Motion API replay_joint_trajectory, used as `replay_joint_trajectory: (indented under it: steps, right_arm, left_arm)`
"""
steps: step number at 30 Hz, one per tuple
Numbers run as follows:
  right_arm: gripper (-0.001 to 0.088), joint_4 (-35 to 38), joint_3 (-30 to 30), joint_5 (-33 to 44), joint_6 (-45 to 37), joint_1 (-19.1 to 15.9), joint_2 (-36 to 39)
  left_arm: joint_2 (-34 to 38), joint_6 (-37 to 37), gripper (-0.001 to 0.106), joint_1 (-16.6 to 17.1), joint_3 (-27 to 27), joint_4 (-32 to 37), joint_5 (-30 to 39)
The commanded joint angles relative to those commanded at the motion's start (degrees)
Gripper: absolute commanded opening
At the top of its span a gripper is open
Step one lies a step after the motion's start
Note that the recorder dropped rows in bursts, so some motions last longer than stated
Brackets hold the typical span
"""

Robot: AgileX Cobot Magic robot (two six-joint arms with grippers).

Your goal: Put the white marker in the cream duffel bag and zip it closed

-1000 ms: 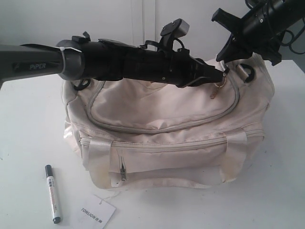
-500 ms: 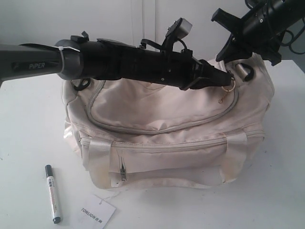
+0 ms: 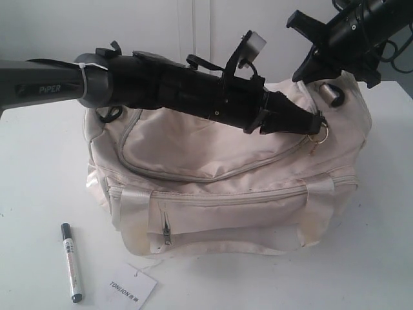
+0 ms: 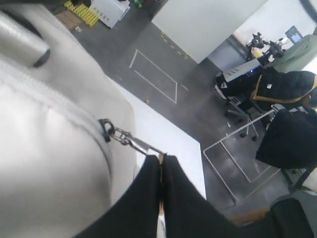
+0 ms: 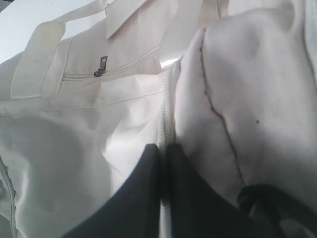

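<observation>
The white marker [image 3: 71, 263] lies on the table in front of the bag's left corner, well away from both grippers. The cream duffel bag [image 3: 219, 206] stands mid-table. My left gripper [image 3: 317, 123] reaches across the bag's top to its right end. It is shut on the metal zip pull [image 4: 133, 141] of the curved top zip, the pull stretched taut from the slider to the left gripper [image 4: 161, 157]. My right gripper [image 3: 310, 74] is at the bag's right end. In the right wrist view the right gripper [image 5: 163, 148] is shut on a ridge of the bag's fabric.
A white paper hang tag [image 3: 131, 285] lies on the table beside the marker. A black D-ring [image 3: 333, 95] sits on the bag's right end near both grippers. The front pocket zip [image 3: 167, 232] is shut. The left arm's body covers the bag's top rear.
My left gripper has slid right and down along the curved top zip, drawing the pull with it. The right gripper, bag and marker have stayed in place.
</observation>
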Motion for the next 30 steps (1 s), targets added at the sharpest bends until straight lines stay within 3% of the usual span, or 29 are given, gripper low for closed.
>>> replay_joint_trajectory:
  steps: [12, 16, 22, 30]
  right_arm:
    - [0.0000, -0.4, 0.0, 0.3, -0.1, 0.0, 0.0]
    - [0.0000, -0.4, 0.0, 0.4, -1.9, 0.0, 0.0]
    - [0.0000, -0.4, 0.0, 0.4, -4.8, 0.0, 0.0]
    - [0.0000, -0.4, 0.0, 1.4, -8.6, 0.0, 0.0]
  left_arm:
    - [-0.1, -3.0, 0.000, 0.0, 0.0, 3.5, 4.0]
    - [-0.2, -3.7, 0.000, 0.0, 0.0, 5.5, 5.1]
    - [-0.8, -11.5, 0.000, 0.0, 0.0, 12.0, 5.7]
    - [-3.0, -11.9, 0.000, 0.0, 0.0, 13.7, 6.0]
